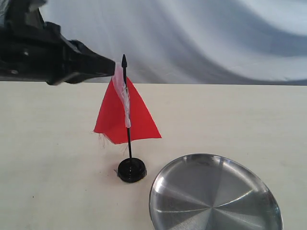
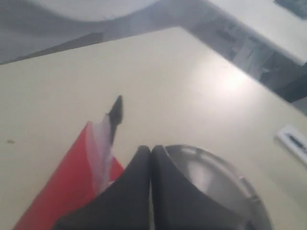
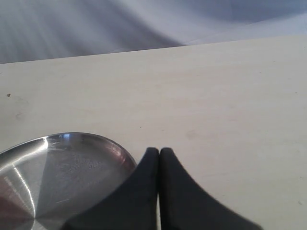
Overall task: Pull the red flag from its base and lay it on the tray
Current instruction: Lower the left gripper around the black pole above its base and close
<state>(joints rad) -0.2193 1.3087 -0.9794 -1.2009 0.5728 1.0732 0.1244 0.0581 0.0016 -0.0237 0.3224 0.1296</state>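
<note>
Currently your left gripper [image 1: 112,67], a black two-finger claw, hangs above the pale cream tabletop [image 1: 48,143] with its fingers pressed flat together and nothing between them. Its tip meets the top of the small bright red cloth flag on a thin black pole [image 1: 127,117], at the whitish strip just under the pointed tip. You cannot tell from the pictures whether it truly touches. In the left wrist view the flag lies just to one side of the closed fingers, outside their grip.

The flag stands upright, its pole seated in the small round black domed plastic base [image 1: 132,170], which sits on the table well below the gripper tip. The round shallow shiny stainless-steel tray [image 1: 213,196] rests on the table near the base but apart from it, below and beyond the left gripper's tip.

Your right gripper [image 3: 159,151] is likewise clenched on nothing, its fingers meeting in a line. It hovers over the tabletop with the tray's raised rim just beside its fingertips. A white draped cloth [image 1: 192,38] hangs behind the table.
</note>
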